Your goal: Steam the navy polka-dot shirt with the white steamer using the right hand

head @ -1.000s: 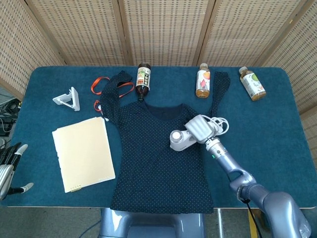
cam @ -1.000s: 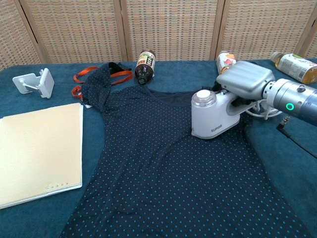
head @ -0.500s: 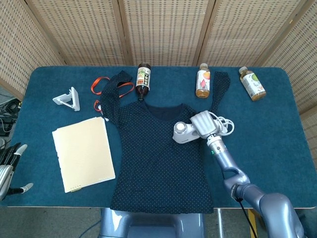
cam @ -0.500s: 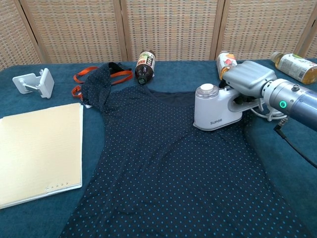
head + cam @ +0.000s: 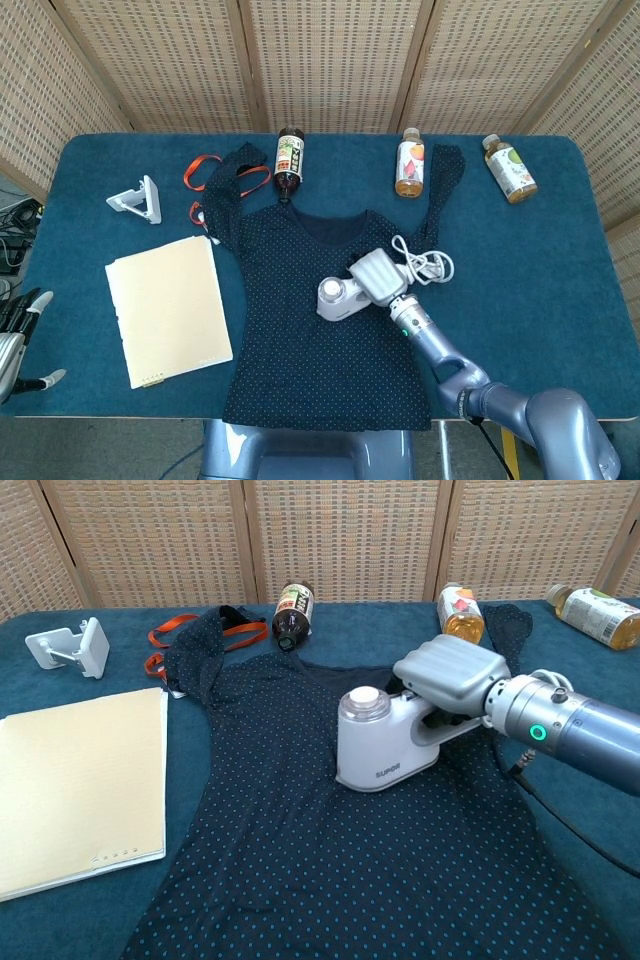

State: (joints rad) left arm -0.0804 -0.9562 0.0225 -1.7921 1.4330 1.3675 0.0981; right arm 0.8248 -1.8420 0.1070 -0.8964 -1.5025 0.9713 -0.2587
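The shirt [image 5: 325,310] lies flat at the middle of the blue table [image 5: 560,260], neckline toward twelve o'clock, hem at the near edge toward six. One sleeve runs up toward one o'clock, the other bunches toward eleven o'clock. In the chest view the shirt [image 5: 330,850] fills most of the foreground.

The steamer [image 5: 338,297] stands on the shirt's chest area, just right of centre, its round cap facing up and its base touching the fabric. The right hand [image 5: 374,276] is clamped on the steamer's handle from the four o'clock side, with the arm running off toward five o'clock. In the chest view the right hand [image 5: 452,675] wraps over the top of the handle, and the steamer [image 5: 380,740] sits upright on the cloth. The steamer's white cord [image 5: 425,262] lies coiled on the table just beside the shirt, at three o'clock from the neckline.

The left hand [image 5: 18,335] rests off the table's edge at about eight o'clock, holding nothing, its fingers apart.

A cream folder [image 5: 168,308] lies at nine o'clock from the shirt, just beside it. A white stand [image 5: 138,200] sits at ten o'clock. An orange strap [image 5: 208,172] lies by the bunched sleeve. A dark bottle [image 5: 289,158] lies at twelve o'clock, an orange-labelled bottle [image 5: 409,163] at one o'clock beside the raised sleeve, and a green-labelled bottle [image 5: 509,168] farther toward two o'clock.
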